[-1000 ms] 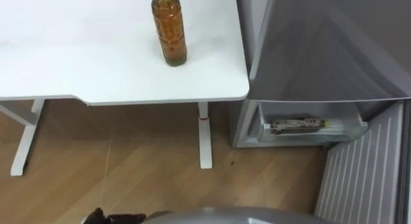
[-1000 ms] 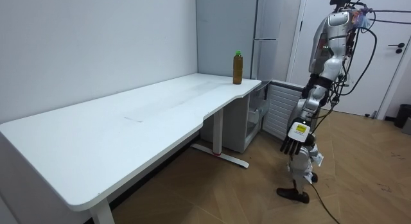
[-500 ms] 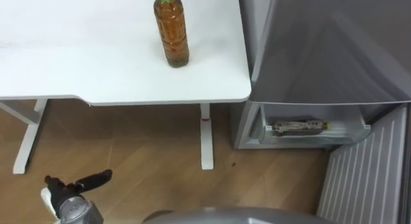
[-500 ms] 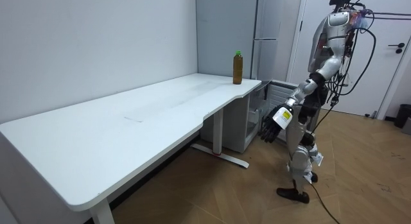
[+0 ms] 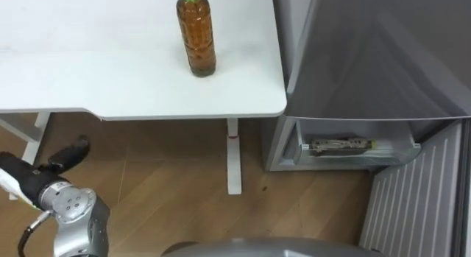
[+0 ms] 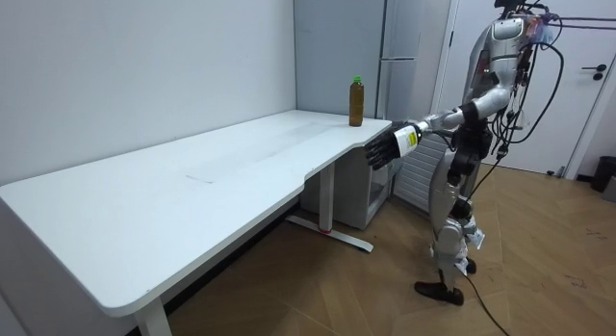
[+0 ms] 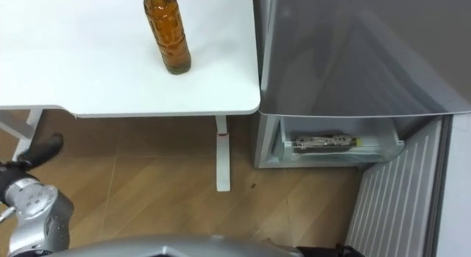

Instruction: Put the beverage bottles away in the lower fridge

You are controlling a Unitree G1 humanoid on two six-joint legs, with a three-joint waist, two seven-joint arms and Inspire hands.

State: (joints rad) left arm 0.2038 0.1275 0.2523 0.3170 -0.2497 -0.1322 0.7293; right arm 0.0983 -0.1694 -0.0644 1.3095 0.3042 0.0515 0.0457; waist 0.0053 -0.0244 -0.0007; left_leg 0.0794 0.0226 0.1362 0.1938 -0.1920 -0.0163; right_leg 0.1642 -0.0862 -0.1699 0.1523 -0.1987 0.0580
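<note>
The left hand [image 6: 380, 151] has risen to table [image 5: 88, 65] level, fingers loosely straight, holding nothing. The bottle [image 5: 196, 36] stands at its one o'clock, well apart.

white table [image 5: 110, 80] | bottle [image 5: 196, 34] upright near its right edge

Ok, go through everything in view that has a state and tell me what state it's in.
Tea bottle: upright on the white table, green cap on, nearly full.
Lower fridge door: swung open.
Upper fridge door: shut.
Left hand: open, raised toward the table, holding nothing.
</note>
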